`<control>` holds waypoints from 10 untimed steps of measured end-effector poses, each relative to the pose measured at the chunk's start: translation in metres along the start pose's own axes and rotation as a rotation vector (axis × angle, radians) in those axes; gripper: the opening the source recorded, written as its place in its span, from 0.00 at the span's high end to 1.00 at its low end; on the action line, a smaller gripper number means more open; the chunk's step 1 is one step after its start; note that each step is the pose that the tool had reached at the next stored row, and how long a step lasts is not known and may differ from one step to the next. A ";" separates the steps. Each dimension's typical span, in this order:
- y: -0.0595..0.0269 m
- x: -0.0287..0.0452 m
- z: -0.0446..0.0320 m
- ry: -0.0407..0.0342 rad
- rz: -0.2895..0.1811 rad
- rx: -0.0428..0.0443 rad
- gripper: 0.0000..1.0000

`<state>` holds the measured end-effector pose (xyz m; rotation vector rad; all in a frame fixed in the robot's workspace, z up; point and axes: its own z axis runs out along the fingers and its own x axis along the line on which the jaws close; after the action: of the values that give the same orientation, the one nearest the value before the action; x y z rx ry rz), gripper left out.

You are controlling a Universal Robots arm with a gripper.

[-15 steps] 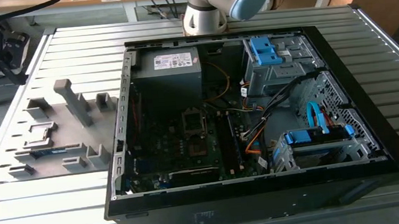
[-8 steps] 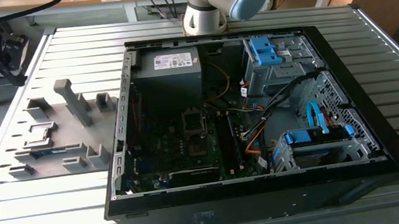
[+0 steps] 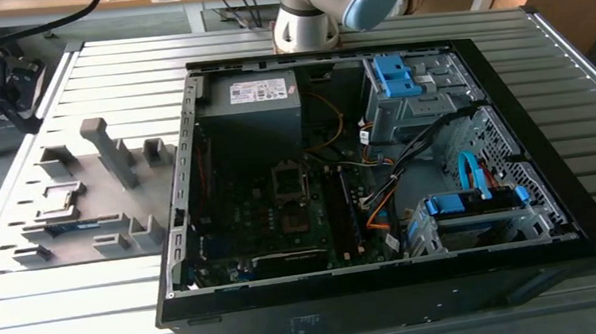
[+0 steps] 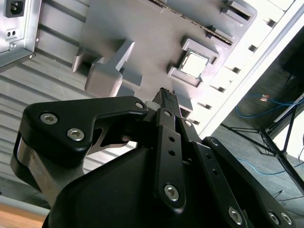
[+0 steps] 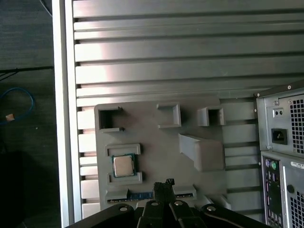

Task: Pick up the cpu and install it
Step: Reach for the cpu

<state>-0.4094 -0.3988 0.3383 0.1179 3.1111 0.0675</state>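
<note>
The cpu [image 5: 123, 166], a small square chip with a pale metal top, lies flat in a square recess of the grey fixture tray [image 5: 161, 142]; the second wrist view also has the cpu [image 4: 194, 64] in that recess. My gripper [image 5: 164, 184] hovers above the tray, off to one side of the chip and not touching it. Its dark fingertips [image 4: 166, 97] are pressed together with nothing between them. In the exterior view the tray [image 3: 99, 206] sits to the left of the open computer case [image 3: 383, 168], whose motherboard socket [image 3: 289, 180] lies bare.
A blue-green memory stick [image 5: 140, 194] lies in a slot of the tray close under the fingertips. An upright grey block [image 5: 202, 152] stands on the tray. The case's rear panel [image 5: 285, 137] borders it. The slatted metal table [image 3: 96, 310] ends at an edge [image 5: 64, 118].
</note>
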 end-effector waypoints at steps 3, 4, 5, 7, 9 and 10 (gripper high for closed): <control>-0.0002 0.0010 0.0049 -0.0001 0.000 0.0001 0.90; -0.0003 0.0015 0.0068 -0.0001 0.000 0.0001 0.90; -0.0003 0.0023 0.0086 -0.0001 0.000 0.0003 0.90; -0.0006 0.0044 0.0121 0.0000 0.000 0.0008 0.90; -0.0008 0.0078 0.0156 -0.0001 0.000 0.0010 0.90; -0.0008 0.0092 0.0174 -0.0002 0.000 0.0010 0.90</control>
<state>-0.4182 -0.3981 0.3206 0.1178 3.1110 0.0659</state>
